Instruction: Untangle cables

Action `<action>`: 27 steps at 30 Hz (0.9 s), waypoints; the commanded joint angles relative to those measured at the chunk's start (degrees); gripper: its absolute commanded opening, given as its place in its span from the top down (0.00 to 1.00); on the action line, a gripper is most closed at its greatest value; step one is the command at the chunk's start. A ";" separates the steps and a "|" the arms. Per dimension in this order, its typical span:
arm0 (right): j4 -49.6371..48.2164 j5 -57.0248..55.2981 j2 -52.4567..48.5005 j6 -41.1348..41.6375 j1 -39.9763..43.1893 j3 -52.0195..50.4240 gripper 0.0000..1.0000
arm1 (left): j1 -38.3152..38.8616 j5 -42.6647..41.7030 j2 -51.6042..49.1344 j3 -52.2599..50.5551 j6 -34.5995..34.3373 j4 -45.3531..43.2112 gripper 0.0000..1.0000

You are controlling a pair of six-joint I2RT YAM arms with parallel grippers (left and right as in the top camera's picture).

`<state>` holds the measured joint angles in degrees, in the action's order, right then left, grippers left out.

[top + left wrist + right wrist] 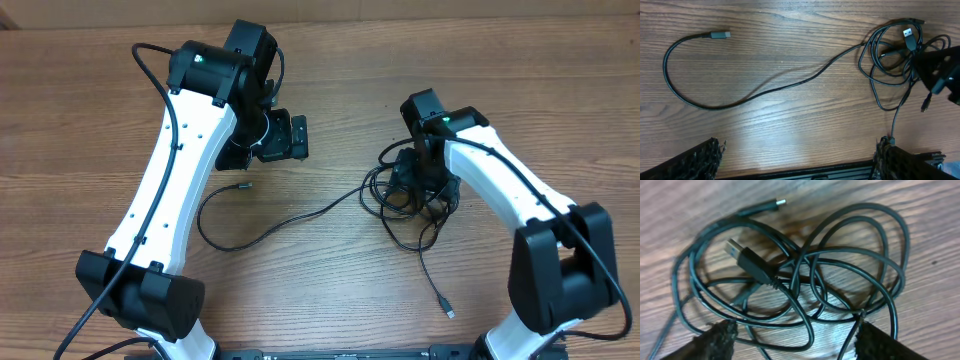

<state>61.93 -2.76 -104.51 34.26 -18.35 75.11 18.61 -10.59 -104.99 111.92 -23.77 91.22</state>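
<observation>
Right fingers: two dark pads at the lower left and lower right of the right wrist view. They stand apart and are clamped on nothing. My right gripper sits low over the tangle, with several loops lying between the pads. One strand runs just beside the right-hand pad; I cannot tell whether it touches.

Left fingers: at the bottom corners of the left wrist view, spread wide, with only bare table between them. My left gripper holds nothing.

The cables: thin, black and round, piled in overlapping loops on the wood-grain top. A wide flat plug lies across the loops at left of centre. A small metal-tipped plug pokes out at the top of the frame.

Writing: any marking on the plugs is too small to read.

View notes:
- The overhead view places the tangle at right of centre, under my right gripper.
- A long strand leaves the tangle leftward and curls round to a small plug near my left arm.
- Another strand drops to a plug at lower right, which neither wrist view clearly shows.
- The left wrist view shows the long strand's grey plug at upper left, well apart from the tangle at upper right.
- Only the right wrist view resolves how the loops cross.
</observation>
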 commanded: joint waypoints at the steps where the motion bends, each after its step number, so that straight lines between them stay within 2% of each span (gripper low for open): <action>1: -1.51 0.35 -0.15 -0.76 0.39 0.92 0.26 | -0.22 -0.87 1.38 1.16 0.83 -0.07 0.01; 6: -5.42 0.37 -0.15 -0.96 0.48 -3.63 0.28 | -0.24 -0.85 1.38 1.16 0.85 -0.07 0.00; 14: -10.56 1.05 -0.15 -1.36 0.48 -8.96 0.38 | -0.22 -0.85 1.38 1.16 0.85 -0.07 0.00; 20: -13.25 1.84 -0.15 -1.36 0.48 -10.67 0.60 | -0.22 -0.85 1.38 1.16 0.85 -0.07 0.01; 23: -13.79 1.81 -0.15 -1.36 0.48 -11.08 0.83 | -0.22 -0.85 1.38 1.16 0.87 -0.07 0.00; 25: -13.66 1.81 -0.09 -1.36 0.48 -10.67 0.94 | -0.22 -0.85 1.38 1.16 0.85 -0.07 0.00; 27: -12.79 1.81 -0.07 -1.38 0.48 -9.31 0.96 | -0.22 -0.85 1.38 1.16 0.85 -0.07 0.00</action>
<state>48.69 -1.04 -104.66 32.77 -18.02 64.53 18.61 -10.81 -104.99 111.92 -23.77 91.20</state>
